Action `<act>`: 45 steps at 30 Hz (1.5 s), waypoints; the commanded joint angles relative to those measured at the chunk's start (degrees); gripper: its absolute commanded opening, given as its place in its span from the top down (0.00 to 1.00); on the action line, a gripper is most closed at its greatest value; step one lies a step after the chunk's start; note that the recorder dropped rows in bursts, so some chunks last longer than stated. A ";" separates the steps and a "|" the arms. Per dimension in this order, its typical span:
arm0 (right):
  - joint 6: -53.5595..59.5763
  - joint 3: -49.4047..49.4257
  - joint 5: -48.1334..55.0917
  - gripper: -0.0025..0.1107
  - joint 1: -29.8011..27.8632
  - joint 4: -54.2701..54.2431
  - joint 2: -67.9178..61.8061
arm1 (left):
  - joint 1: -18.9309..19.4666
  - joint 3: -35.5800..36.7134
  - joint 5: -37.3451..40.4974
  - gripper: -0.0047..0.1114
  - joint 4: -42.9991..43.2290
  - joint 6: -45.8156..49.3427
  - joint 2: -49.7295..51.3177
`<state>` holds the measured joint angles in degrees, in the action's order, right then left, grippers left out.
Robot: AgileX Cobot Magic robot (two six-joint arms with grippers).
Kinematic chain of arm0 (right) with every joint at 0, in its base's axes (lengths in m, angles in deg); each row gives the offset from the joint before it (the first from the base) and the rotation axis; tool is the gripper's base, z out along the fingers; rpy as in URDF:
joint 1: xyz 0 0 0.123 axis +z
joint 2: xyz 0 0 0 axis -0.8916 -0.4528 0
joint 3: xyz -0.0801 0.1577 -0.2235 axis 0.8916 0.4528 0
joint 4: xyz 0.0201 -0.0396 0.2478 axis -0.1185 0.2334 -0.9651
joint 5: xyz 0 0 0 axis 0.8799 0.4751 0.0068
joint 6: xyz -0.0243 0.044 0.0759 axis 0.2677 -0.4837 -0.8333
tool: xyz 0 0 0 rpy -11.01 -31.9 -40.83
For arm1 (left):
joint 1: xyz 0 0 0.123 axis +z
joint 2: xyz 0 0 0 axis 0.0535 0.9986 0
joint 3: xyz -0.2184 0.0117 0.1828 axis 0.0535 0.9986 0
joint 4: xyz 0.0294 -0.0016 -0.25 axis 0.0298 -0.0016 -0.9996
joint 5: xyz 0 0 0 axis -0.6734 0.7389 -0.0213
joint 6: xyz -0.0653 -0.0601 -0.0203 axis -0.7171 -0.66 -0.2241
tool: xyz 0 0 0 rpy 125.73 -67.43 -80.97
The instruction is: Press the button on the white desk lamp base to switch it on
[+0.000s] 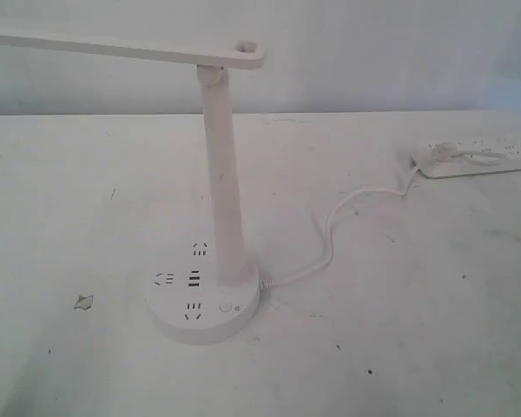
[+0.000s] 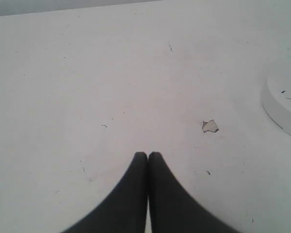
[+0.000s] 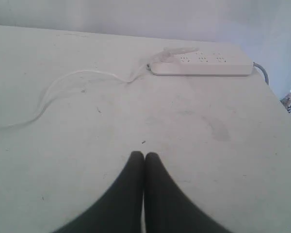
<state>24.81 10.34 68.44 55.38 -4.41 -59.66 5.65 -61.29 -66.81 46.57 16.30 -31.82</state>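
Observation:
The white desk lamp base [image 1: 178,313] is a round flat disc on the table, with dark socket slots, central USB ports and a small round button [image 1: 225,307] on its near right part. Its tall stem [image 1: 223,178] rises to a flat lamp head [image 1: 113,45] reaching left. Neither arm shows in the exterior view. My left gripper [image 2: 148,154] is shut with nothing in it, over bare table; the base's rim [image 2: 281,109] shows at that view's edge, well apart from the fingers. My right gripper [image 3: 144,154] is also shut and empty.
A white cable [image 1: 330,234] runs from the base to a long white power strip [image 1: 482,162] at the back right, where it is plugged in. The power strip [image 3: 203,64] and cable [image 3: 63,85] also show in the right wrist view. A small chip [image 1: 84,301] marks the table left of the base.

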 commanded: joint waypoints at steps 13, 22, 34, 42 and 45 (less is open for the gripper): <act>0.63 0.06 -0.17 0.98 -0.37 -0.01 0.24 | 0.13 0.11 -0.14 0.96 -0.26 0.00 0.41; 0.63 0.06 -0.17 0.98 -0.37 -0.01 0.24 | 0.13 0.11 -0.14 0.96 -0.26 0.00 0.41; 0.66 0.06 -9.52 0.98 -0.37 17.10 0.24 | 0.13 0.11 -0.14 0.96 -0.26 0.00 0.41; 0.66 0.06 -22.47 0.98 -0.37 18.53 0.24 | 0.13 0.11 -0.14 0.96 -0.26 0.00 0.41; 0.56 0.06 -22.45 0.98 -0.37 18.53 0.24 | 0.13 0.11 -0.14 0.96 -0.26 0.00 0.41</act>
<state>24.90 10.34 47.16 55.38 13.68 -59.66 5.65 -61.29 -66.81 46.57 16.30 -31.82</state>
